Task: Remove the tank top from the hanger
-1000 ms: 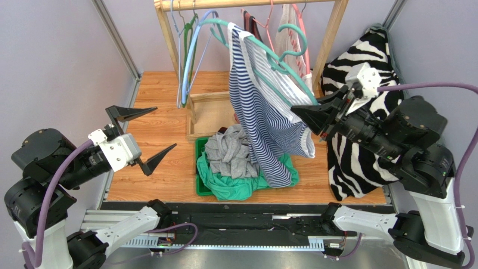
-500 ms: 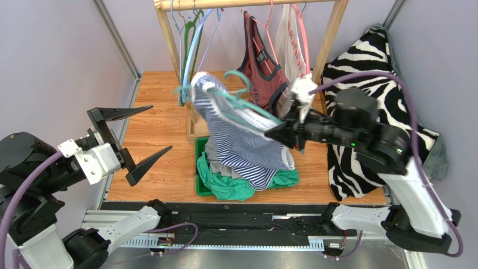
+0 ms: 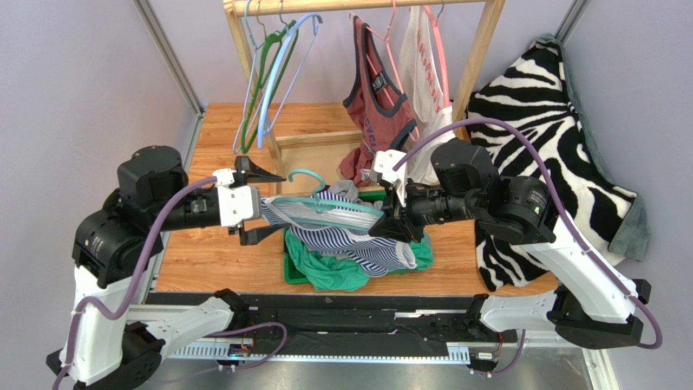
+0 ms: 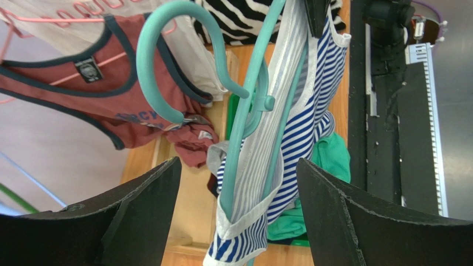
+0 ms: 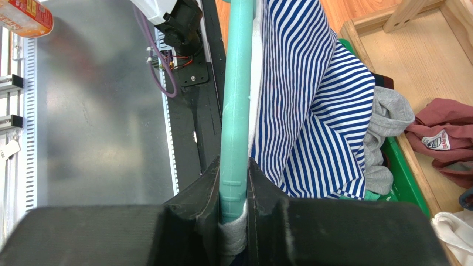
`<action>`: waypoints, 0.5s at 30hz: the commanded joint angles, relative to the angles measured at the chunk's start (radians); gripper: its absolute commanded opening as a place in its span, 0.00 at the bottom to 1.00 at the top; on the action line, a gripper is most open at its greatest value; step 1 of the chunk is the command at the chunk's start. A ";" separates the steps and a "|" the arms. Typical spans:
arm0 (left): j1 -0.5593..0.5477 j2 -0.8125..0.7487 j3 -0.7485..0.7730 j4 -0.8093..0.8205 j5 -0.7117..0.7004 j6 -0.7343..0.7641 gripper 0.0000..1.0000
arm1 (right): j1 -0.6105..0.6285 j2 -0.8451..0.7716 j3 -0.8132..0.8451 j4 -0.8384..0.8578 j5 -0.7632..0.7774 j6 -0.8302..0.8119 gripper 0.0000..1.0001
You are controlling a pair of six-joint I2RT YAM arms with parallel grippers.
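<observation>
The striped tank top [image 3: 358, 248] is held just above the green bin [image 3: 287, 258], draped on the teal hanger [image 3: 333, 208]. One hanger end is clamped by the right gripper [image 5: 233, 169]; the other is straddled by the left gripper's [image 4: 238, 162] spread jaws.

1. The tank top [image 3: 358, 244], on its hanger [image 3: 325, 207], hangs over the bin [image 3: 287, 264] at the table's [image 3: 211, 252] near edge, between left gripper [image 3: 264, 205] and right gripper [image 3: 386, 230].
2. Rack [image 3: 358, 5] stands behind, at the far edge.
3. Blanket [image 3: 537, 106] lies along the right edge.
</observation>
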 commanded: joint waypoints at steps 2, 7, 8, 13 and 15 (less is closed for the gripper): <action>0.003 -0.009 0.005 -0.011 0.081 0.012 0.79 | 0.021 -0.026 0.041 0.018 -0.018 -0.024 0.00; 0.003 0.011 0.002 -0.028 0.132 0.007 0.60 | 0.033 -0.030 0.050 0.021 -0.016 -0.032 0.00; 0.004 0.015 0.001 -0.035 0.135 0.008 0.59 | 0.032 -0.032 0.053 0.021 -0.018 -0.032 0.00; 0.003 0.034 -0.001 -0.051 0.158 0.001 0.62 | 0.036 -0.044 0.054 0.021 -0.028 -0.035 0.00; 0.003 0.041 0.002 -0.051 0.143 0.002 0.65 | 0.038 -0.044 0.054 0.016 -0.037 -0.038 0.00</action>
